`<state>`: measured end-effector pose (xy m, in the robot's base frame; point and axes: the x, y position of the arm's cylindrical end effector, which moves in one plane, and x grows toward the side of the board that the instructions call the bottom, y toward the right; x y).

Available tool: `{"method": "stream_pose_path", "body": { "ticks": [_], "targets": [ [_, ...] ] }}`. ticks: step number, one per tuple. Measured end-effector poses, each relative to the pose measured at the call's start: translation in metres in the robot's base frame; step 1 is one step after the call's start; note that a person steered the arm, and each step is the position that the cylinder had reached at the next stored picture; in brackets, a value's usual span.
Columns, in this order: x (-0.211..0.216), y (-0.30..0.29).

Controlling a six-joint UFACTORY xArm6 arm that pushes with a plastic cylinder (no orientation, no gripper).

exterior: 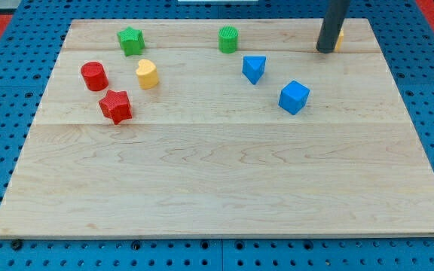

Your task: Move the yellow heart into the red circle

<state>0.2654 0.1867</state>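
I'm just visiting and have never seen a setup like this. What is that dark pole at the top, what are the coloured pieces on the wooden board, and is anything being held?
The dark pole is the end of a robot arm. It has no hand; it only slides my tip along the wooden board to push blocks, so nothing is held. There is one picture, looking down at the board from in front; where the camera is mounted is not known.

At the view's left lie the red circle, the yellow heart just right of it with a gap between, and a red star below them. Along the top are a green star and a green round block. Right of centre are two blue blocks, one wedge-like and one cube-like. My tip is at the top right, far from the heart, with a yellow-orange block mostly hidden behind it.
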Motion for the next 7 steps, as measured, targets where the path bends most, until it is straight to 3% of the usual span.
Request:
{"method": "stream_pose_path", "body": {
  "ticks": [2, 3, 4, 5, 7],
  "targets": [
    [-0.001, 0.000],
    [0.007, -0.034],
    [0.007, -0.115],
    [0.031, -0.140],
    [0.057, -0.265]
  ]
}}
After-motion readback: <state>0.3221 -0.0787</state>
